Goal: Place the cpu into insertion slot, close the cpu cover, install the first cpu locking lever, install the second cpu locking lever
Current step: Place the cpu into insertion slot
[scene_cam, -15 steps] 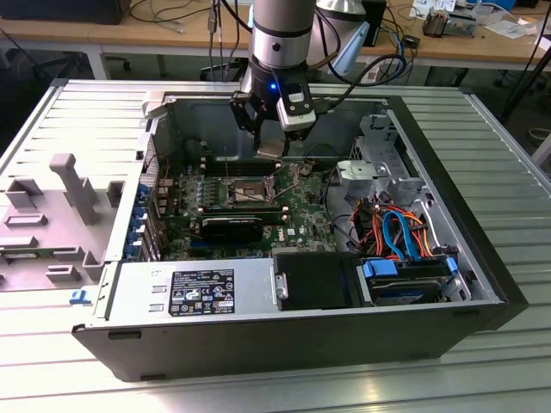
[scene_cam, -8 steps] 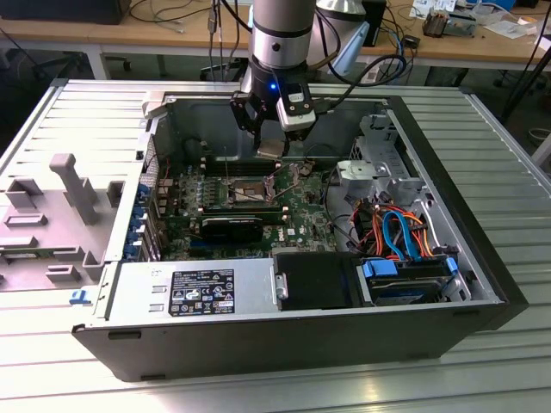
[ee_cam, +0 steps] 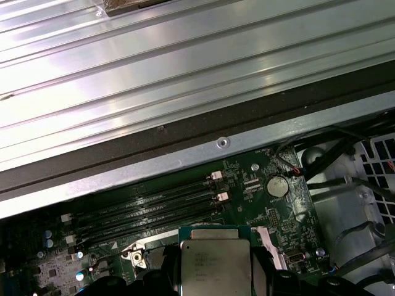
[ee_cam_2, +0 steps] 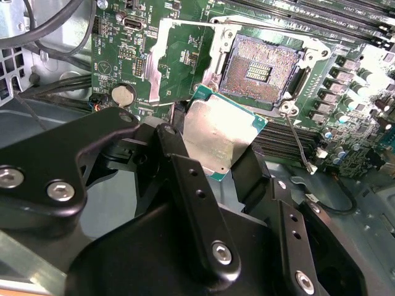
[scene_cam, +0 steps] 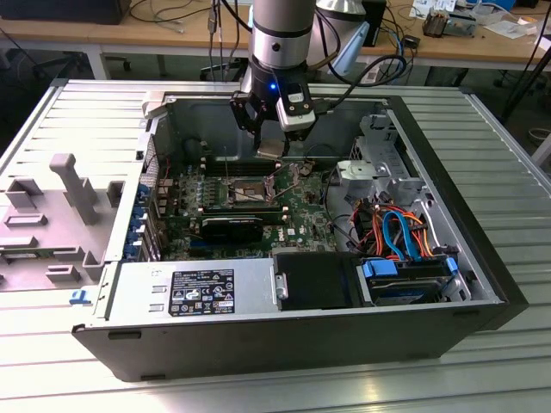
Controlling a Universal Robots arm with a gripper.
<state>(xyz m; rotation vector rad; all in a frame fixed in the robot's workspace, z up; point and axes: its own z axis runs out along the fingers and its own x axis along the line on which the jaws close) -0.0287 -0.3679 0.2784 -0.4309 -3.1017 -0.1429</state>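
Inside the computer case (scene_cam: 258, 344), the cpu (ee_cam_2: 219, 139) hangs clear of the board, clamped by two opposite edges between the jaws of the gripper (ee_cam_2: 217, 154), metal lid up. The insertion slot (ee_cam_2: 265, 65) lies just beside it in the second wrist view with its contact field bare. The cpu cover (ee_cam_2: 158, 61) is swung open to one side and a locking lever (ee_cam_2: 297, 140) is lifted free. To seat it well, I judge I must square the chip to the socket rim, check its orientation and keep it level. It should go straight down with no sliding, since any tilt risks bending contacts.
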